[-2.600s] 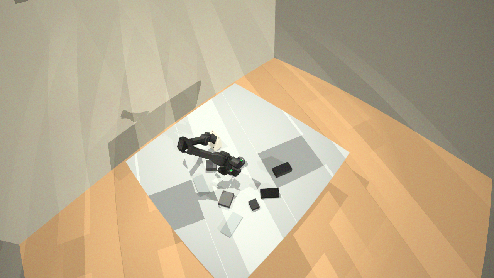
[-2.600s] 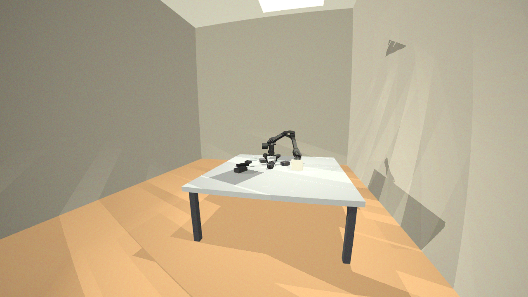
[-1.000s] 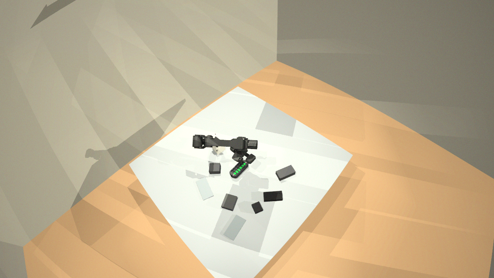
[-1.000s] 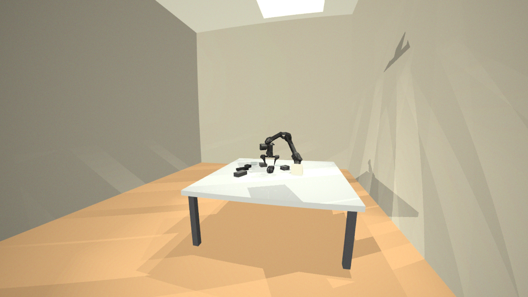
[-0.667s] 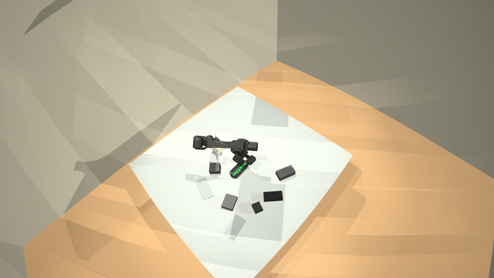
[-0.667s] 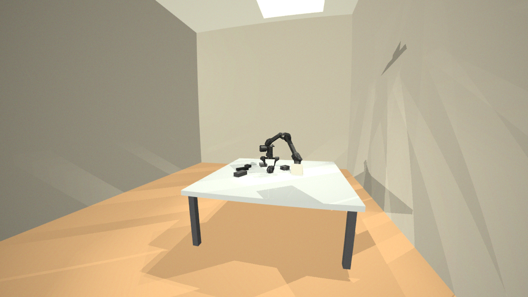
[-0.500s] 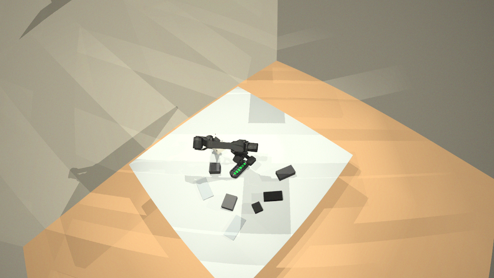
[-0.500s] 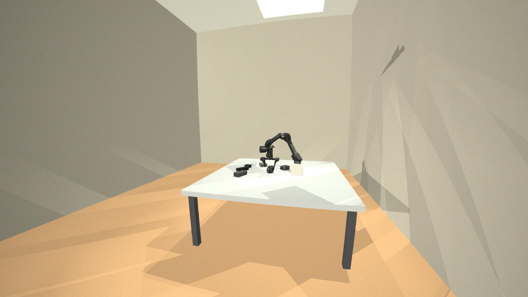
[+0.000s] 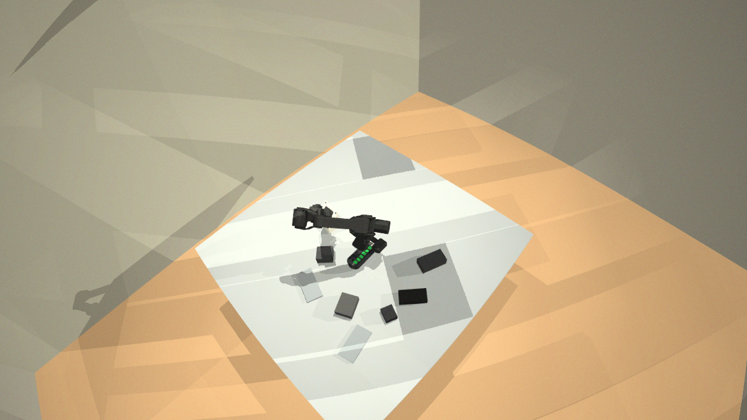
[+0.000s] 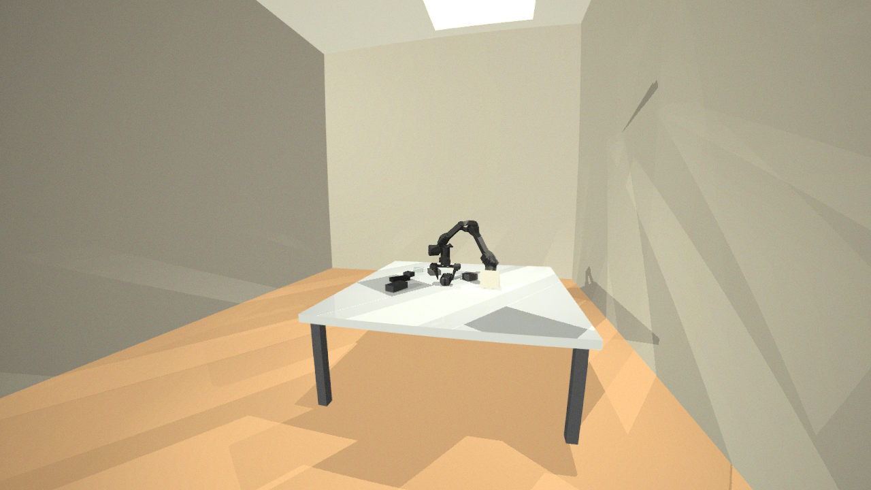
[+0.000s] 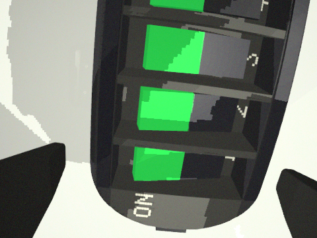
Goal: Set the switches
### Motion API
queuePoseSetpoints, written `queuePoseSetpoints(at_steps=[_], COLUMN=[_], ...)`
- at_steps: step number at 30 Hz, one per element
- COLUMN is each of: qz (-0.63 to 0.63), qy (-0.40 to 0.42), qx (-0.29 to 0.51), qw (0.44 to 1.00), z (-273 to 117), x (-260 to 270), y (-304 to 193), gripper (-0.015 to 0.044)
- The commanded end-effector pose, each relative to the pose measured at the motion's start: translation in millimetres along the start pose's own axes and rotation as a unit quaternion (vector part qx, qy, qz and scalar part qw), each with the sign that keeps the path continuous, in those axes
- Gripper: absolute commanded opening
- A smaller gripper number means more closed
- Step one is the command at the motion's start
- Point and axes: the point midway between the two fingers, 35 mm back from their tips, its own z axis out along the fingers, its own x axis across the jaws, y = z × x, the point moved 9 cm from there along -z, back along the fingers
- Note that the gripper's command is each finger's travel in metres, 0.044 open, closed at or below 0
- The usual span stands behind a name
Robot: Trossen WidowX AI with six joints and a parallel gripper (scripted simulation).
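The six-switch controller unit (image 9: 360, 258) (image 10: 446, 280) (image 11: 185, 139) is seen on the counter (image 9: 433, 193) (image 10: 389, 307), switches facing up, beneath the gripper (image 9: 369, 244) (image 10: 445, 273) (image 11: 176, 168). The fingers are spread wide, with nothing gripped. In the wrist view, the unit's ON-marked end is framed between the fingertips.

Beige walls (image 9: 209, 62) (image 10: 450, 152), orange floor (image 9: 600, 250) (image 10: 243, 450), bright ceiling panel (image 10: 481, 11).

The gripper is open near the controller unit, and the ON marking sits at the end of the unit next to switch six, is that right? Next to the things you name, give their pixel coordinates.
Not quite: in the wrist view, the ON marking (image 11: 142, 205) sits next to switch one. The gripper (image 11: 176, 168) is indeed open near the controller unit (image 9: 360, 258) (image 11: 165, 209).
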Motion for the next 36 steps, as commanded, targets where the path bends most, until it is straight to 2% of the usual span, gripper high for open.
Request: queuePoseSetpoints(at_steps=[1, 4, 18, 27, 36], qz=[-0.005, -0.005, -0.005, -0.005, -0.005], qy=[0.000, 0.000, 0.000, 0.000, 0.000], qx=[-0.003, -0.003, -0.003, -0.003, -0.003], qw=[1.000, 1.000, 1.000, 1.000, 1.000], z=[4.1, 4.1, 4.1, 4.1, 4.0], x=[-0.6, -0.6, -0.6, 1.6, 5.0], y=[-0.8, -0.8, -0.8, 4.0, 11.7], gripper=[0.0414, 0.0335, 0.0242, 0.0005, 0.0000])
